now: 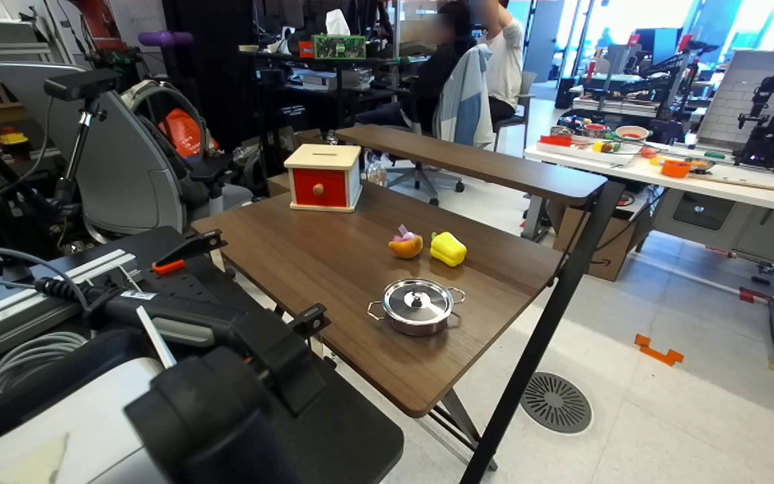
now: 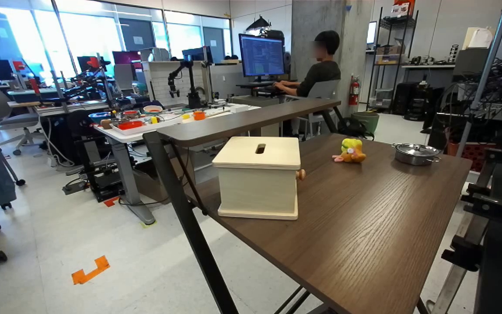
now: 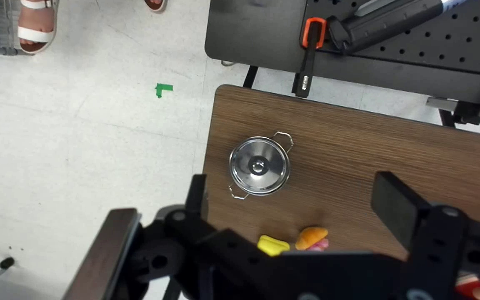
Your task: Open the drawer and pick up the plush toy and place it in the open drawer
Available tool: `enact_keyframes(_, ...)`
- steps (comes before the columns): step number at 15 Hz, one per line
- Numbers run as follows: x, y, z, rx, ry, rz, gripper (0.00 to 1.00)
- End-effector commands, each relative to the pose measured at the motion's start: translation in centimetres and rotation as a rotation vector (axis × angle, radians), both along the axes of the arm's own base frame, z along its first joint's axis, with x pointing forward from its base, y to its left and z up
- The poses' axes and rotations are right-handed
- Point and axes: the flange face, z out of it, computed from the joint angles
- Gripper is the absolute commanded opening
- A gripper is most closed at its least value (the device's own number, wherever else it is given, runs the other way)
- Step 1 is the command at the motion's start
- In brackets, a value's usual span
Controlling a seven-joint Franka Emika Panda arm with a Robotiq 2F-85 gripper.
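Observation:
The drawer (image 1: 303, 185) has a red front with a round wooden knob and sits shut in a cream wooden box. In an exterior view the box (image 2: 257, 189) shows its pale side, with the knob sticking out. The wrist view shows only a red bit of the drawer (image 3: 467, 288) at the lower right. The plush toy (image 1: 406, 247), orange-brown with pink and purple parts, lies on the table. It also shows in an exterior view (image 2: 352, 155) and the wrist view (image 3: 310, 237). My gripper (image 3: 294, 198) is wide open and empty, high above the table.
A yellow pepper (image 1: 448, 249) lies beside the toy. A lidded metal pot (image 1: 418, 306) with two handles stands near the table's end. A raised shelf (image 1: 474, 161) runs along one long table edge. A black bench (image 1: 360, 437) with clamps stands along the opposite edge.

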Motion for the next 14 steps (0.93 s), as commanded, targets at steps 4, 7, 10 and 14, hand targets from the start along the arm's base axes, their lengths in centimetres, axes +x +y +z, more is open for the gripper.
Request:
enact_keyframes(4,5.3,7.0,-3.4,-0.002,0.029,0.211,1.0)
enact_keyframes(7,7.5,8.9,-4.8,-0.001,0.009,0.258,1.0)
enact_keyframes(10,9.9,10.4,-6.5,0.018,-0.019,0.295,1.0)
enact_keyframes(14,10.1,10.8,-7.7,0.006,-0.004,0.295,1.0)
